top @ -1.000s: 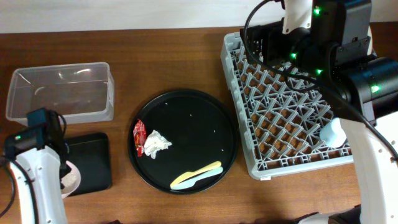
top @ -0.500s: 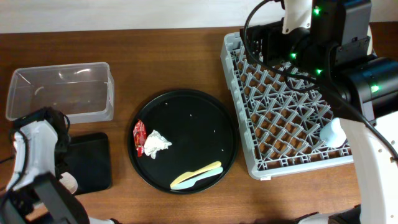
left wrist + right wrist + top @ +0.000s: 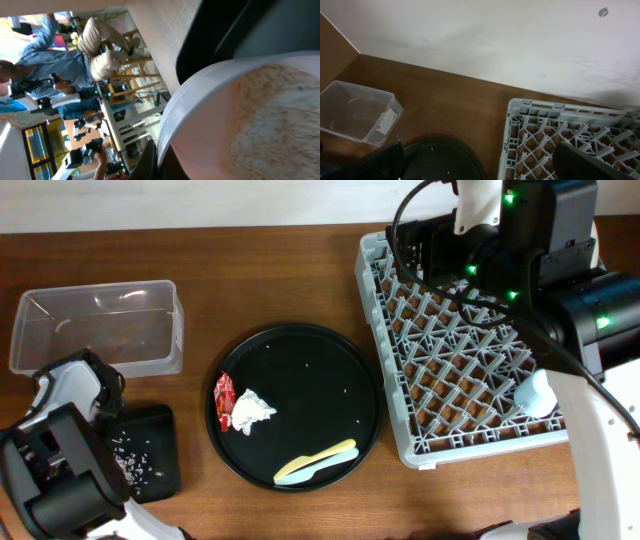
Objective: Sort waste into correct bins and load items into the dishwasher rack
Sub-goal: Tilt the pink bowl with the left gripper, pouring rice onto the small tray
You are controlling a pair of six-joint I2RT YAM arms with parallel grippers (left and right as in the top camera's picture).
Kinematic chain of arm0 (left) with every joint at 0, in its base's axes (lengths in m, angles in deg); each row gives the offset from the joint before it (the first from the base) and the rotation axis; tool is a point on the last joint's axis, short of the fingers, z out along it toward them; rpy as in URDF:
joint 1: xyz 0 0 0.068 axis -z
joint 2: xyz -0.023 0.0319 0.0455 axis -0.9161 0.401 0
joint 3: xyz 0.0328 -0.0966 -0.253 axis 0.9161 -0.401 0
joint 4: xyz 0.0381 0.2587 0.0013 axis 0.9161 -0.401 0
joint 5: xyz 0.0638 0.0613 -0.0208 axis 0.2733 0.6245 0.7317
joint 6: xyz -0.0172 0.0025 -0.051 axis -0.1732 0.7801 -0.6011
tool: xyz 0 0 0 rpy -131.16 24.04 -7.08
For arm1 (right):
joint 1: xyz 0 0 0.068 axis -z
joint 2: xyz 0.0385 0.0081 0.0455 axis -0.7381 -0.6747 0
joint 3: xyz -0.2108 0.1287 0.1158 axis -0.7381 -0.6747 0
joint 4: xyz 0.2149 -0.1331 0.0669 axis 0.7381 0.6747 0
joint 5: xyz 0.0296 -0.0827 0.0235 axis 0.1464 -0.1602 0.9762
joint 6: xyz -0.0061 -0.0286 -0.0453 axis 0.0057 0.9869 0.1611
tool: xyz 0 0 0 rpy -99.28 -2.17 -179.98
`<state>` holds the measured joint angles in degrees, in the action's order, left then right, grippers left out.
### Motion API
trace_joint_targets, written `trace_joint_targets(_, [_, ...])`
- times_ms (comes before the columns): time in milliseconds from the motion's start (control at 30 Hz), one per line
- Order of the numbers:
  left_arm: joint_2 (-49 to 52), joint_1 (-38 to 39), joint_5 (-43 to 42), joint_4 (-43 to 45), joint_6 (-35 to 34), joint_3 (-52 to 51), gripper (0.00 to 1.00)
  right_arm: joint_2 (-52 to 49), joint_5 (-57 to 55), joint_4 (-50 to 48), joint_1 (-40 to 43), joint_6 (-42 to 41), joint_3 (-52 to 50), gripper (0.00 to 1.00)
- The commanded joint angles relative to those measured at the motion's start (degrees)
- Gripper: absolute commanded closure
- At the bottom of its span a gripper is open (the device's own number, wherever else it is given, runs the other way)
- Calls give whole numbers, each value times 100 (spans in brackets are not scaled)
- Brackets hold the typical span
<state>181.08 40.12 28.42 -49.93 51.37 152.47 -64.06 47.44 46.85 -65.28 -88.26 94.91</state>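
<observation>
My left gripper [image 3: 154,162] is shut on the rim of the small pink bowl [image 3: 235,115], which is tipped on its side with a rice smear inside. In the overhead view the left arm [image 3: 60,470] hides the bowl and hangs over the flat black tray [image 3: 160,420], where rice grains [image 3: 132,457] lie scattered. The red wrapper [image 3: 224,394], the white napkin [image 3: 251,410], and the yellow [image 3: 328,452] and pale blue [image 3: 298,474] utensils lie on the round black tray [image 3: 320,370]. My right gripper [image 3: 485,167] is open and empty above the grey rack [image 3: 450,350]. The light blue cup [image 3: 535,392] stands in the rack. The cream dish and the white cup are out of view.
The clear tub [image 3: 100,330] stands at the back left, just behind the flat black tray; it also shows in the right wrist view [image 3: 355,110]. The right arm's body covers the rack's far right corner. Bare wood lies between tub, round tray and rack.
My left wrist has rolled over and tipped the pink bowl. The bowl is now hidden under the arm and rice grains have appeared on the flat black tray. The right arm has not moved.
</observation>
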Motion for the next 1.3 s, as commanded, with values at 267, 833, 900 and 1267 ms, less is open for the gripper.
trace_joint_targets(267, [26,-2,1152,105,358,1123,100,2,-74,-17,-22,-44,-9,2])
trace_joint_targets(833, [39,-9,684,-219,649,1032,100,2,-74,-17,-22,-44,-9,2])
trace_joint_targets(900, [46,155,348,-199,651,962,100,2,-74,-17,-22,-44,-9,2])
trace_joint_targets(1267, [173,964,1436,-343,654,649,99,2,-74,-17,-22,-44,-9,2])
